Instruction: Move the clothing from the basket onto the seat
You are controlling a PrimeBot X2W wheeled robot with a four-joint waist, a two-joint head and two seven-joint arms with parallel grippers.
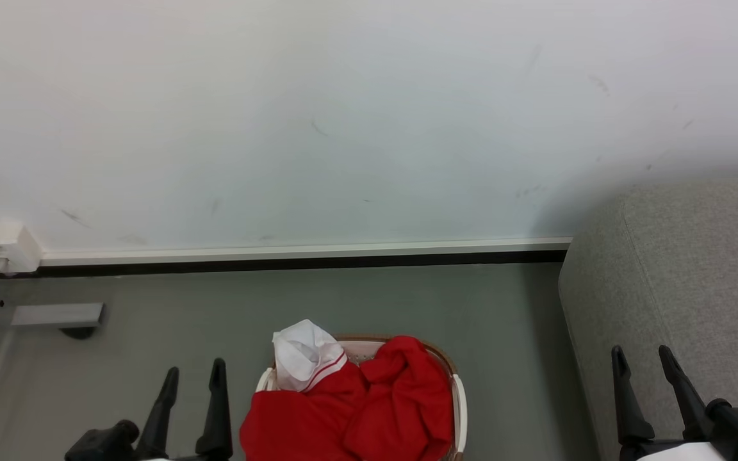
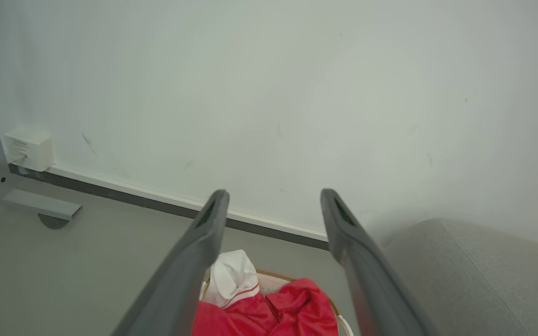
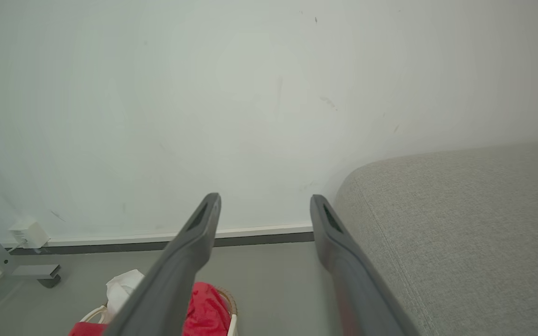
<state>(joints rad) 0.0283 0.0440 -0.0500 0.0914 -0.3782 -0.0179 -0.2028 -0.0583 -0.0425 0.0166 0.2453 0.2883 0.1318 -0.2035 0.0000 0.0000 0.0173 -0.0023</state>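
The red clothing with white trim is piled in the cream basket at the bottom middle of the head view; a white part sticks up at its far left. The clothing and the basket also lie low between my left fingers, and the clothing and the basket sit at the lower left of the right wrist view. The grey seat stands to the right. My left gripper hangs open left of the basket. My right gripper hangs open over the seat's edge.
A white wall with a pale skirting board runs behind the basket. A white socket box sits at the far left beside a grey metal leg and foot. Grey floor lies between basket and seat.
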